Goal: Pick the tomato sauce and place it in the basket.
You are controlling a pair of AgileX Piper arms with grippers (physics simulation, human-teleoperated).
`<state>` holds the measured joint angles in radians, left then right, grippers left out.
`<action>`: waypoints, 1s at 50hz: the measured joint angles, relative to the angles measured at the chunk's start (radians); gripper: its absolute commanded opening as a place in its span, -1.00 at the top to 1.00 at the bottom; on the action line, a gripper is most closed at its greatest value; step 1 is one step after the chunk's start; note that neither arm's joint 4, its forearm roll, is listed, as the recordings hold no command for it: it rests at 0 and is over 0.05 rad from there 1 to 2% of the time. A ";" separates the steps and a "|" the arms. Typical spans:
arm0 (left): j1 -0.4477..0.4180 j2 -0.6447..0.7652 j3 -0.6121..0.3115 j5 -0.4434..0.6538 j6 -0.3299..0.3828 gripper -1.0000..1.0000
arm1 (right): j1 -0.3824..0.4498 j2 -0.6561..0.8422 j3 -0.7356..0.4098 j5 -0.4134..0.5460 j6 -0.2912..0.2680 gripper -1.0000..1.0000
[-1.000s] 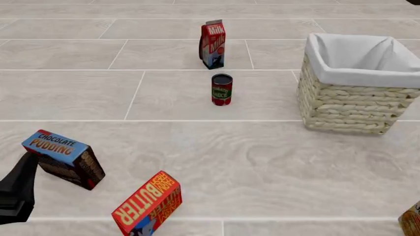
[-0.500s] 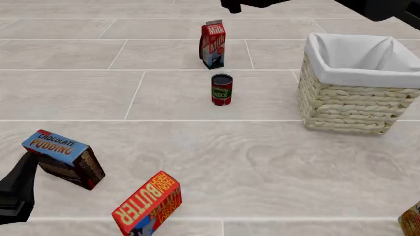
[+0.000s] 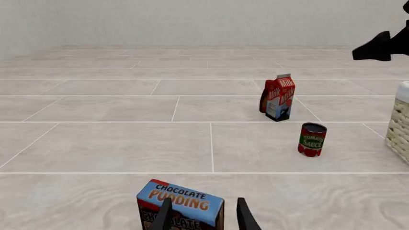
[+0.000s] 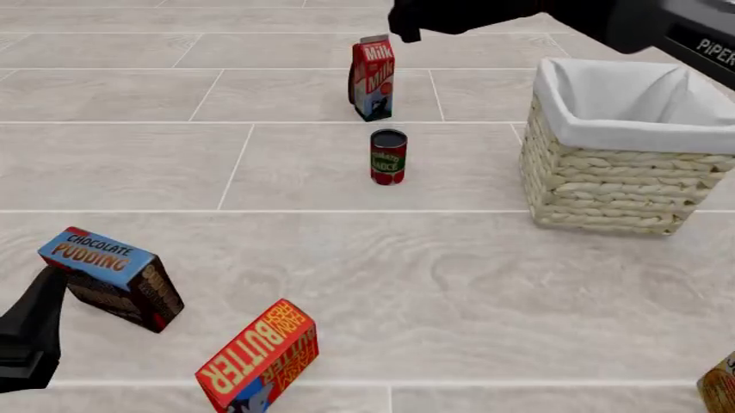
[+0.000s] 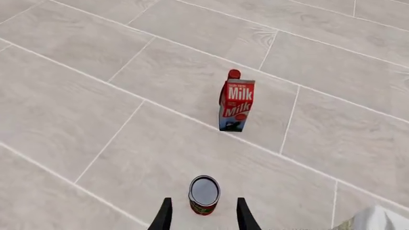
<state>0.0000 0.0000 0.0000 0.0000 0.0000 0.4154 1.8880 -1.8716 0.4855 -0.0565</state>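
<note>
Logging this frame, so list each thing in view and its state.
Can: upright, on the floor, not gripped.
Milk carton: upright.
Basket: upright, can not in it.
Pudding box: flat on the floor.
Butter box: flat on the floor.
Right gripper: open, above the can.
Left gripper: open, at the pudding box.
</note>
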 measured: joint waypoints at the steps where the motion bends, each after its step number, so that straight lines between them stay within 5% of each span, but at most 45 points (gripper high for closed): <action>1: 0.000 0.000 0.000 0.000 0.000 -1.00 | -0.001 0.003 0.000 -0.002 0.001 -1.00; 50: 0.000 0.000 0.000 0.000 0.000 -1.00 | -0.025 0.117 -0.035 -0.020 0.012 -1.00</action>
<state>0.0000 0.0000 0.0000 0.0000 0.0000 0.3903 2.0051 -1.9062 0.4656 -0.0450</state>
